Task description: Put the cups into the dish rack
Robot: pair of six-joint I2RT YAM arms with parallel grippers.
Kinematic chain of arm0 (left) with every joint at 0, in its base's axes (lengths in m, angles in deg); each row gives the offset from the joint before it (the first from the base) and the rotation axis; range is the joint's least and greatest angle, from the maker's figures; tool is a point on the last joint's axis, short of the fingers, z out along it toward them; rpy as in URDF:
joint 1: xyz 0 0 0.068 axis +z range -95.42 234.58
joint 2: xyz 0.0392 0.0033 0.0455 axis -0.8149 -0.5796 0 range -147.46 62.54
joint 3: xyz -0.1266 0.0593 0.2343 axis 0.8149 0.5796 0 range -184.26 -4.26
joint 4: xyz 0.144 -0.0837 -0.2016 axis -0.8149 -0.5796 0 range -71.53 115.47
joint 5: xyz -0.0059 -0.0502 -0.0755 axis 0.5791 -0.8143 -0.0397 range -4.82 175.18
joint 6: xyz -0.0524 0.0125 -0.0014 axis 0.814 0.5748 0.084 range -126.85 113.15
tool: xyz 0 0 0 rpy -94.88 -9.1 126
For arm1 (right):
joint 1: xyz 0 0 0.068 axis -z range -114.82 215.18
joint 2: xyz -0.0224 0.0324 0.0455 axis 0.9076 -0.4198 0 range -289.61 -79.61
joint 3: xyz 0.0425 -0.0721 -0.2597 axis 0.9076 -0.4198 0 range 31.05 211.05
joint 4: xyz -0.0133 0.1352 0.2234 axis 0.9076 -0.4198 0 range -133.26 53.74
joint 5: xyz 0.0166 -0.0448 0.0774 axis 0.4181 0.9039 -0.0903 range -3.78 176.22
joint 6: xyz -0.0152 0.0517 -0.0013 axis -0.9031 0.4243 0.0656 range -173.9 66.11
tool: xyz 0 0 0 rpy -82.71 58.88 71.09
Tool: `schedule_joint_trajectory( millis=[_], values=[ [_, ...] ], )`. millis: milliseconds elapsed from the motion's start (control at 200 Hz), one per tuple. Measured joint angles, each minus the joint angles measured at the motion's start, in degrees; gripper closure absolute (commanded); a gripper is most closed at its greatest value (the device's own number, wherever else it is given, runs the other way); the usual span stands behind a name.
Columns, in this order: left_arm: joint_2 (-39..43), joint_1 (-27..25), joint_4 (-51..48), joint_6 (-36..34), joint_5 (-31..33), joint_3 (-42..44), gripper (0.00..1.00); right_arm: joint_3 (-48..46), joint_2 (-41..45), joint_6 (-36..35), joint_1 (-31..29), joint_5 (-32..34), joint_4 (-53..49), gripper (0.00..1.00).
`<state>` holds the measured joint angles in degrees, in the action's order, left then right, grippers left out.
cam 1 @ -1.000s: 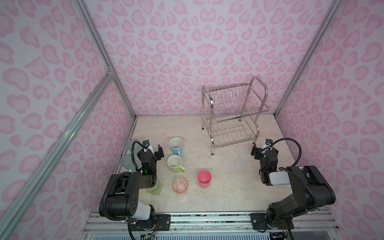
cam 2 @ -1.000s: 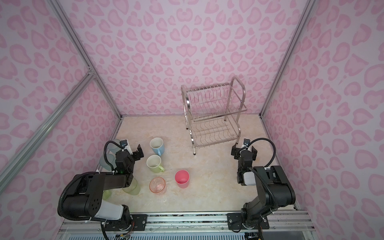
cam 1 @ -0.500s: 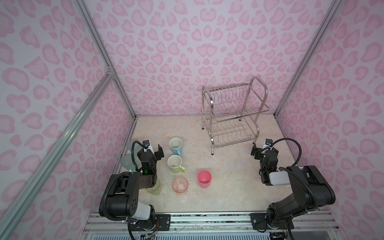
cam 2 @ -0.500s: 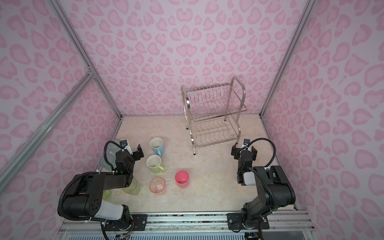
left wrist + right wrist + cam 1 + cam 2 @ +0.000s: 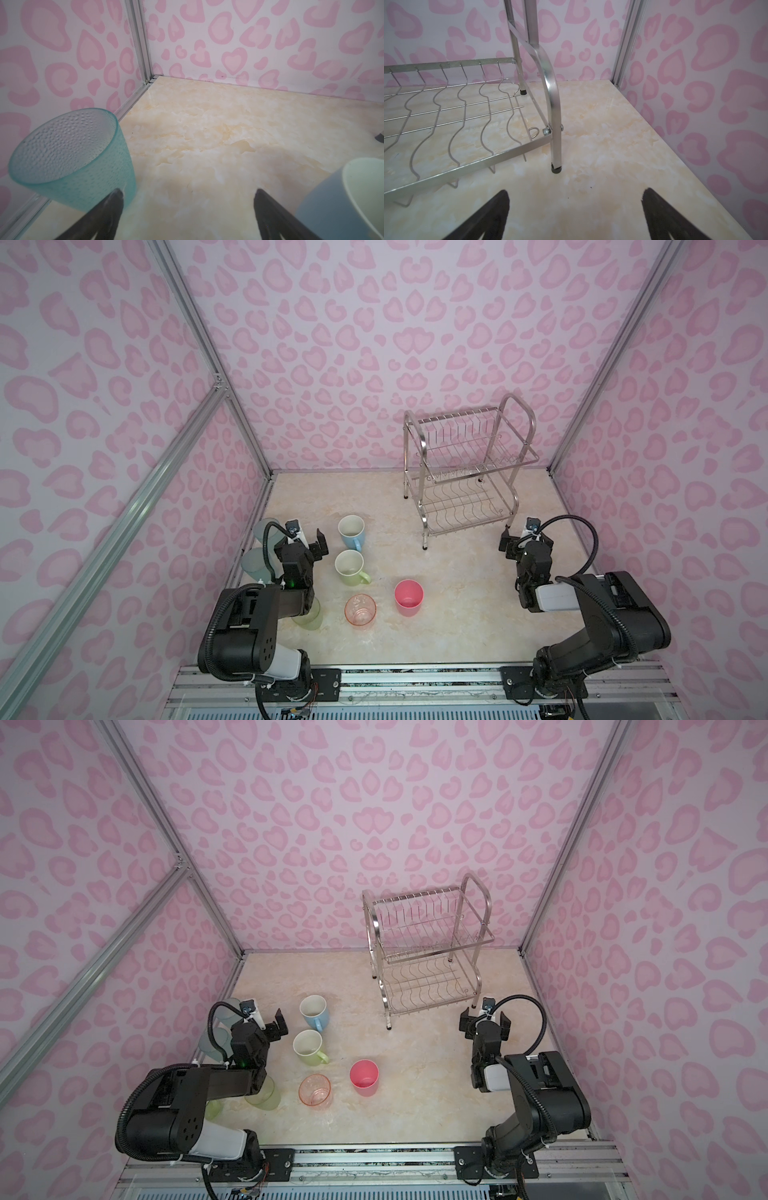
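My left pincer (image 5: 307, 534) stands released and holds nothing. The left wrist view shows its dark fingertips (image 5: 116, 197) spread wide over bare desk (image 5: 207, 135). Just outside its left finger a pale blue tumbler (image 5: 70, 155) stands upright by the side wall (image 5: 52, 62); only this view gives me its dimpled skin. Just outside its right finger is the blue mug (image 5: 332, 199), pale inside.

Both top views add what the wrist camera misses. A second pale blue tumbler (image 5: 252, 568) stands behind the pincer beside the forearm. The green mug (image 5: 351, 569) is to the pincer's right and back toward the base. The orange-pink tumbler (image 5: 360, 610) and the opaque pink tumbler (image 5: 409, 598) stand further back and right. A yellow-green tumbler (image 5: 309, 616) sits half under the left arm, and in a top view another yellow-green tumbler (image 5: 214, 1108) peeks out beneath the elbow. Every cup I see stands mouth up on the desk.

My right pincer (image 5: 527, 538) is also released, grasping nothing. Its wrist view puts the dish rack (image 5: 556, 124) just ahead: the near leg is a little left of centre, with the wavy lower-tier wires running off to the left. Only the top views show me the rack's upper tier and arched frames, well apart from the cups.
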<state>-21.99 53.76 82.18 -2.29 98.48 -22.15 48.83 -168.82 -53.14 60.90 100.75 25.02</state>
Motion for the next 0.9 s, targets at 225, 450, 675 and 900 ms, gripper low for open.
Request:
schedule_joint_trajectory(
  millis=[225,450,675,900],
  values=[
    [2.0,-1.2,-1.7,-0.5,0.3,-0.8,0.01,0.1,2.0,-0.2,-0.6,2.3,-0.9,0.01],
    [3.7,-1.9,-7.2,-1.2,2.4,-3.5,0.00,1.2,2.9,-1.0,-1.8,4.5,-3.5,0.01],
    [6.4,-2.4,-16.5,-0.4,6.5,-8.6,0.00,1.5,4.4,-1.0,-1.8,6.7,-5.2,0.01],
    [10.4,-2.5,-25.7,2.6,10.0,-13.8,0.01,1.7,6.9,-0.3,-1.9,8.7,-7.6,0.01]
  ],
)
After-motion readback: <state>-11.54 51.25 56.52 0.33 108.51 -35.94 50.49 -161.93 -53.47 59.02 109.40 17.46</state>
